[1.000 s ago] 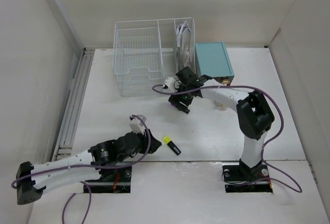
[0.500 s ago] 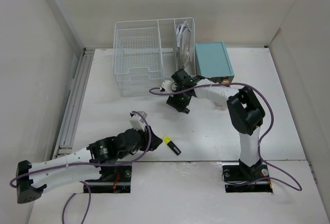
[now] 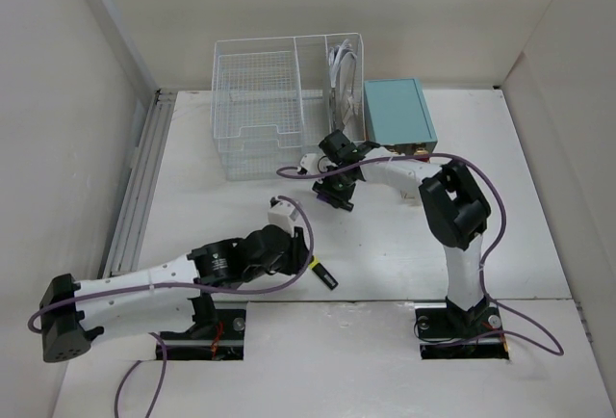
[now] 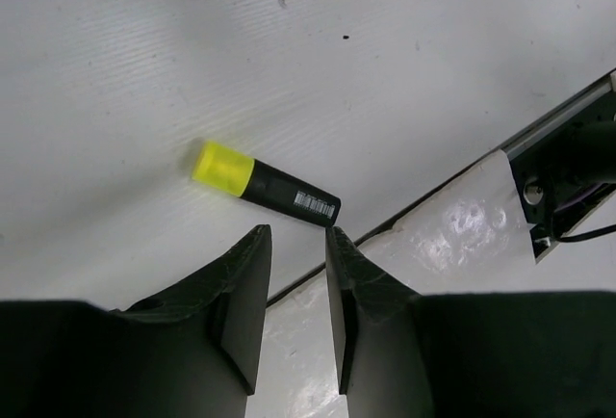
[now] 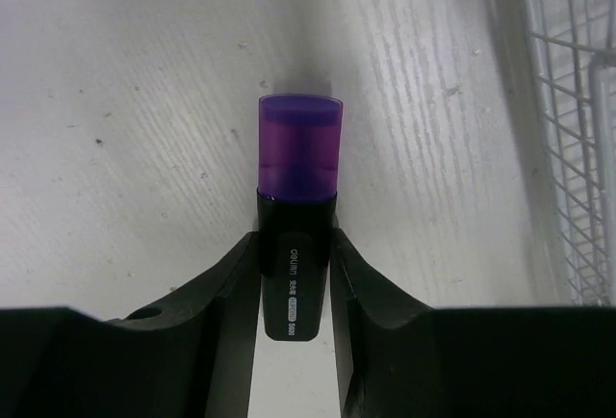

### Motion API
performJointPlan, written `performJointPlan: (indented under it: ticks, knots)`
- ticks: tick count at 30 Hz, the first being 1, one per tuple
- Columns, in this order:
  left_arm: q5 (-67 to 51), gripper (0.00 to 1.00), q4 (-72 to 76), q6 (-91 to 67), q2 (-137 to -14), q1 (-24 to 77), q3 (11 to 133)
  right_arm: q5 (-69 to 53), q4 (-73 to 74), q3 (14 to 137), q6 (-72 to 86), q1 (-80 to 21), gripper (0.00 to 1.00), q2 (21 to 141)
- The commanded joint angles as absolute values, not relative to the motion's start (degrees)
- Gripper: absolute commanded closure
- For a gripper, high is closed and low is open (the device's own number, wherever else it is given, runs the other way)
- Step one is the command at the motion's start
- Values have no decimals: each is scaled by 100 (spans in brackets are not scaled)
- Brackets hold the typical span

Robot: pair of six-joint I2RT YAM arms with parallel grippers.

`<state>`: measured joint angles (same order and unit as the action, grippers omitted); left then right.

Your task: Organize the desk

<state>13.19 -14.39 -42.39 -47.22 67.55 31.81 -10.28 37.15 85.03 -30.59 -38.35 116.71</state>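
On the white desk lies a black highlighter with a yellow cap, close to the front edge. My left gripper hovers just short of it, jaws narrowly open with only desk between them; from above the left gripper overlaps the cap end. Farther back, my right gripper is shut on a black highlighter with a purple cap, gripping the body while the cap sticks out ahead. In the top view the right gripper sits low in front of the wire basket.
A white wire basket organizer stands at the back, white cables in its right compartment; its mesh is just behind the right gripper. A teal drawer box sits beside it. The desk's front seam runs close in front of the yellow highlighter.
My left arm has swung right and forward until its gripper is over the yellow highlighter's cap end. The right gripper's jaws have closed on the purple highlighter.
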Motion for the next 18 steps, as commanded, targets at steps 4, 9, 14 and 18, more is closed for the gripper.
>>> performJointPlan:
  ticks: [4, 9, 14, 18]
  knots:
    - [871, 76, -1230, -3043, -5229, 6846, 4068, -1660, 4052, 8665, -3462, -3885, 94, 10778]
    - [703, 78, -1160, -2075, -5414, 6847, 4499, -1539, 4253, 8859, -3577, -3552, 94, 10003]
    - [1072, 78, -1292, -1898, -5520, 6847, 4570, -424, 4307, 8755, -3455, -3103, 94, 9440]
    - [1072, 78, -1020, -2021, -5256, 6847, 4237, 307, 4412, 8404, -3279, -2673, 97, 8888]
